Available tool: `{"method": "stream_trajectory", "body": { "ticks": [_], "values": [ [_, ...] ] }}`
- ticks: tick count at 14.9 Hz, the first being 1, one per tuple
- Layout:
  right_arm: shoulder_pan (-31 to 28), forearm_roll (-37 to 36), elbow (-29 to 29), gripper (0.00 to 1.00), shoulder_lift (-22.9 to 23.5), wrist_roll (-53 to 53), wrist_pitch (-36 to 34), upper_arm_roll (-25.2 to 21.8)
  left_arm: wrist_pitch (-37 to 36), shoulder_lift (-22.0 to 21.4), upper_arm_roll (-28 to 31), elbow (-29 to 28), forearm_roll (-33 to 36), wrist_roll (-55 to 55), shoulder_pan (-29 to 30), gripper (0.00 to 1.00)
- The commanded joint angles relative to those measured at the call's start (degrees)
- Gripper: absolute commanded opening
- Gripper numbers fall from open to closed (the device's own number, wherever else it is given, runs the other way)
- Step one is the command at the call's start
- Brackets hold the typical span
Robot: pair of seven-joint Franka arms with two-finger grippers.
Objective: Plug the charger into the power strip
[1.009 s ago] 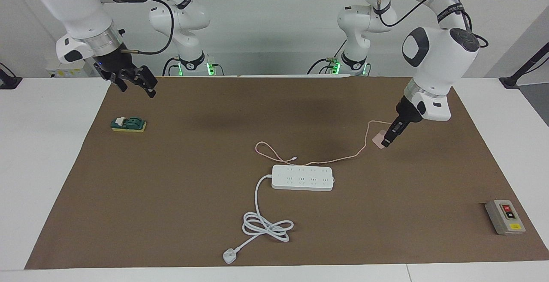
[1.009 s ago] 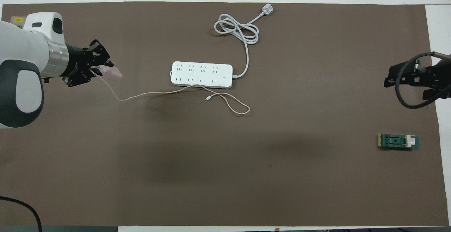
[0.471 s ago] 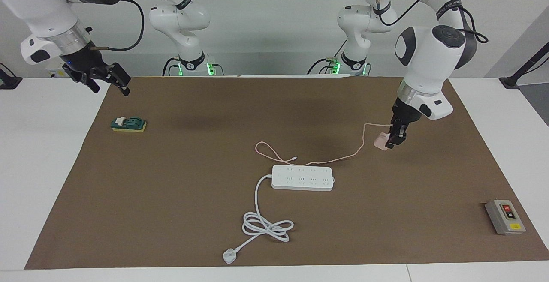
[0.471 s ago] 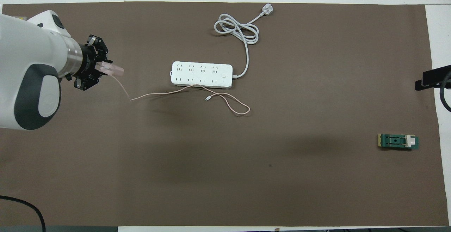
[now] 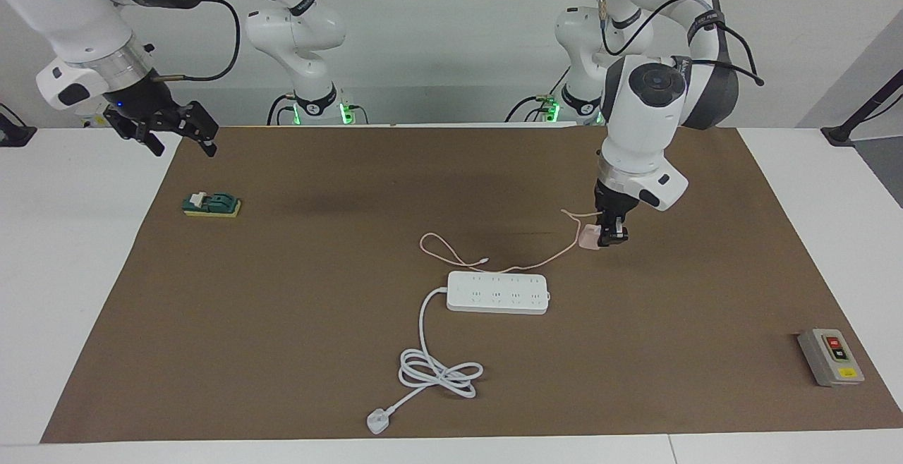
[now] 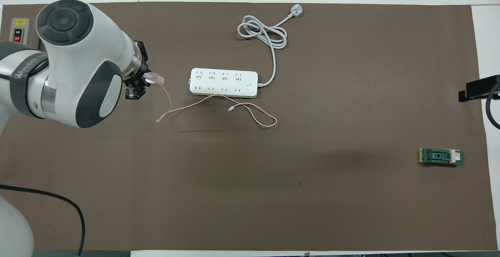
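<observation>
Brown mat [image 5: 282,351]: one charger [image 5: 588,239], one power strip [image 5: 497,292]

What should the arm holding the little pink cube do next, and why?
Probably carry it sideways until it hangs over the power strip. The left end effector is shut on the charger, lifted off the brown mat, toward the left arm's end of the strip. Its pink cable trails slack beside the strip, so nothing holds it back. The right end effector waits, open.
</observation>
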Motion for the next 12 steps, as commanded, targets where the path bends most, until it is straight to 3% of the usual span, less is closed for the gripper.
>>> {"method": "stream_trajectory", "body": {
  "ticks": [1,4,12],
  "values": [
    [0.08,-1.12,0.44,1.0,0.05,-0.95,-1.33,0.36,-3.91,5.96,0.92,6.55,1.47,-4.08,-2.13,0.0],
    [-0.1,-1.03,0.44,1.0,-0.03,-0.95,-1.42,0.36,-10.15,13.61,1.01,16.91,1.48,-5.23,-3.44,0.0],
    [-0.01,-1.03,0.35,1.0,-0.65,-0.95,-1.78,0.44,-5.95,14.51,1.01,15.81,4.38,-8.46,-6.61,0.0]
  ]
}}
